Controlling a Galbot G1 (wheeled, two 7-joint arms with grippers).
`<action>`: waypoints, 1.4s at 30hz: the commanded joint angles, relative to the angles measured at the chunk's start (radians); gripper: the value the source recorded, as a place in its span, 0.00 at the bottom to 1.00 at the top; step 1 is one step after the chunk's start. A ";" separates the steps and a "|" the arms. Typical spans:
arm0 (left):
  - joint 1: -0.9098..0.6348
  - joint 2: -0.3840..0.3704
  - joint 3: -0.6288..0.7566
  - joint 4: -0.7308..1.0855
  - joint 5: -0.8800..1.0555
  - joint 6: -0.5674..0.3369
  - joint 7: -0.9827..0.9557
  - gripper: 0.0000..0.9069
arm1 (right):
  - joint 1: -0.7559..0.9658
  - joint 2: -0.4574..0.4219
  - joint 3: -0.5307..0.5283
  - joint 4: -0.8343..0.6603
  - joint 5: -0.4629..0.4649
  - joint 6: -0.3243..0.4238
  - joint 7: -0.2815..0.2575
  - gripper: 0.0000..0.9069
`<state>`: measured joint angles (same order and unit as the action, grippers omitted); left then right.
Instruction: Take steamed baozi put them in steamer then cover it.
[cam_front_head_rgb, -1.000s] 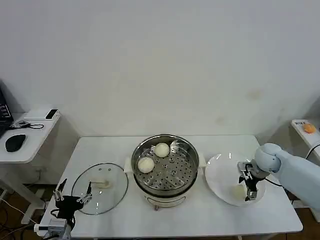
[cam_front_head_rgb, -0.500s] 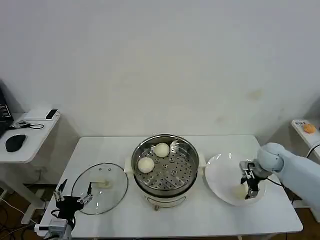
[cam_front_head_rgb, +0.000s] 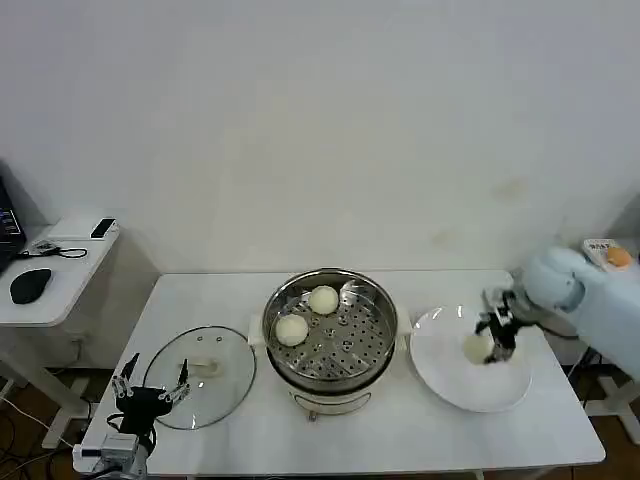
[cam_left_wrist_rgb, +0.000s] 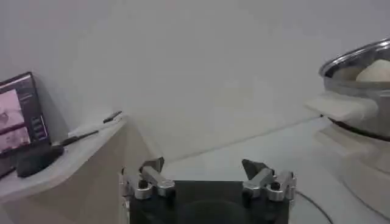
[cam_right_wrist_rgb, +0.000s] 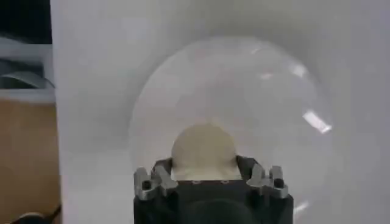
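The right gripper (cam_front_head_rgb: 492, 341) is hanging over the white plate (cam_front_head_rgb: 445, 372), its fingers closed on a bun (cam_front_head_rgb: 476, 347) that is partly hidden behind them. In the right wrist view the gripper body (cam_right_wrist_rgb: 210, 176) is cutting off the lower part of that bun (cam_right_wrist_rgb: 204, 150), with the plate (cam_right_wrist_rgb: 274, 103) showing above it. The right arm is reaching in from the table's right edge, bent at the wrist. Two more buns (cam_front_head_rgb: 292, 329) are sitting on the holed tray inside the pot (cam_front_head_rgb: 330, 386). The glass lid (cam_front_head_rgb: 228, 375) is lying flat on the table (cam_front_head_rgb: 420, 430), left of the pot. The left gripper (cam_front_head_rgb: 150, 394) is hovering at the lid's near edge, fingers spread wide and holding nothing; its arm is mostly out of frame.
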<state>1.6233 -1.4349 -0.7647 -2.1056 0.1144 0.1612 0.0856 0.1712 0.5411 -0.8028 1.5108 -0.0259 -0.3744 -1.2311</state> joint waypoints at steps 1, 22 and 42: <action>0.002 -0.002 -0.009 -0.010 -0.001 -0.002 -0.002 1.00 | 0.390 0.200 -0.119 0.005 0.169 -0.006 -0.019 0.80; 0.030 -0.035 -0.029 -0.049 0.000 -0.007 -0.020 1.00 | 0.231 0.590 -0.121 -0.172 0.118 0.488 -0.141 0.79; 0.015 -0.058 -0.026 -0.029 0.018 -0.009 -0.023 1.00 | 0.161 0.554 -0.222 0.059 -0.161 0.689 -0.116 0.80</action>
<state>1.6419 -1.4902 -0.7958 -2.1398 0.1302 0.1526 0.0623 0.3503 1.0775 -0.9974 1.5141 -0.0685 0.1976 -1.3478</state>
